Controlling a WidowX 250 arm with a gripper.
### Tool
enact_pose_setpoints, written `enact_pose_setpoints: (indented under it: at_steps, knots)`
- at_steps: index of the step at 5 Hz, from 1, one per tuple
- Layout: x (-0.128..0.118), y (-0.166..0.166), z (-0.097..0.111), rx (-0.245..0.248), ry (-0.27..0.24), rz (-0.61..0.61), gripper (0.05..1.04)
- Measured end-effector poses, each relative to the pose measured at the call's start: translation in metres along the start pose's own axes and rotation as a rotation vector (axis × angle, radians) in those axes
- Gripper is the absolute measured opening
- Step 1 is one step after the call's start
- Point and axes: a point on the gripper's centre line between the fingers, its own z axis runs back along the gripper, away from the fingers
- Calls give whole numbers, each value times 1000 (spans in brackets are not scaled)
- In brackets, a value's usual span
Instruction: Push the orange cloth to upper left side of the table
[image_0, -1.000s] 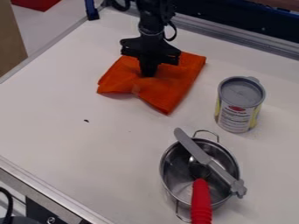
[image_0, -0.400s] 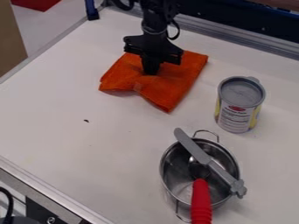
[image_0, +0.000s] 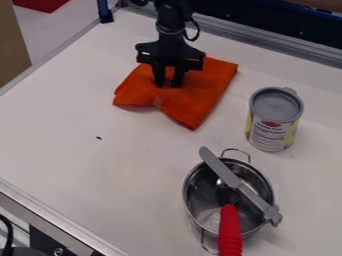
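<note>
Orange cloth (image_0: 194, 102) | pincer (image_0: 169, 84) over it, fingers parted | grips nothing | seemingly touching cloth

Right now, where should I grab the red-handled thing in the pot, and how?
Probably by the red handle, from above, pinching across its sides: it is long and narrow, sticks out past the pot, and its outer end is away from the knife.

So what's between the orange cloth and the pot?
From the cloth: bare white table, then the grey knife tip jutting past the pot, in the camera view.
</note>
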Motion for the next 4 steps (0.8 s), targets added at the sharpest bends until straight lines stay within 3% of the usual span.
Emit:
enact_pose_setpoints:
  at_steps: [1, 2, 3, 4]
  knots:
    - [6, 0, 18, -17, -24, 31, 826]
    - [13, 3, 47, -74, -64, 60, 1003]
    - [5, 11, 58, -88, -42, 66, 999]
    - [-5, 26, 63, -57, 15, 83, 999]
